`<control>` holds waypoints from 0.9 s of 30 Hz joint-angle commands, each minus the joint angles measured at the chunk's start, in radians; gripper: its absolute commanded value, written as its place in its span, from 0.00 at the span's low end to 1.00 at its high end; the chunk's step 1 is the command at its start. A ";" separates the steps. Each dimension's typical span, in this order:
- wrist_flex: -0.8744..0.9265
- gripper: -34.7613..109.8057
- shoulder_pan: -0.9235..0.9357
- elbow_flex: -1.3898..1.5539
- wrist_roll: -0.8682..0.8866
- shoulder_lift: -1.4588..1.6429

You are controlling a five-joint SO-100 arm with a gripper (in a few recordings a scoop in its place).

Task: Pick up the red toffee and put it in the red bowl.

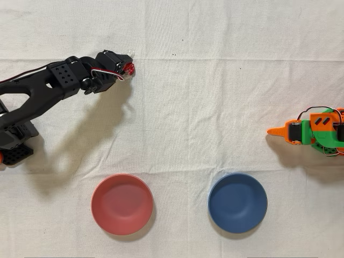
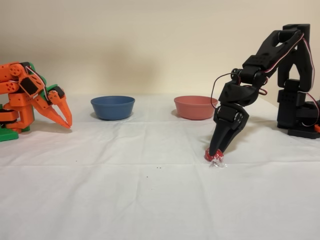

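The red toffee [image 1: 130, 69] lies on the white cloth at the upper left of the overhead view, its clear wrapper end sticking out beside it. My black gripper [image 1: 125, 70] points down onto it, its fingertips closed around the candy. From the side, the gripper [image 2: 215, 151] holds the red toffee [image 2: 210, 156] right at the cloth's surface, with the clear twist [image 2: 218, 162] resting on the cloth. The red bowl [image 1: 122, 204] stands near the bottom edge, well below the gripper; in the fixed view the red bowl [image 2: 195, 107] is behind the arm.
A dark blue bowl [image 1: 237, 202] stands to the right of the red one, and shows as the blue bowl [image 2: 112, 107] in the fixed view. The idle orange arm [image 1: 314, 131] rests at the right edge. My black arm's base [image 2: 298, 115] stands at the left.
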 commanded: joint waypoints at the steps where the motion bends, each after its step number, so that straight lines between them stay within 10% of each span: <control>1: 0.032 0.32 -0.005 0.012 -0.012 0.080; 27: 0.279 0.32 0.184 0.212 -0.032 0.617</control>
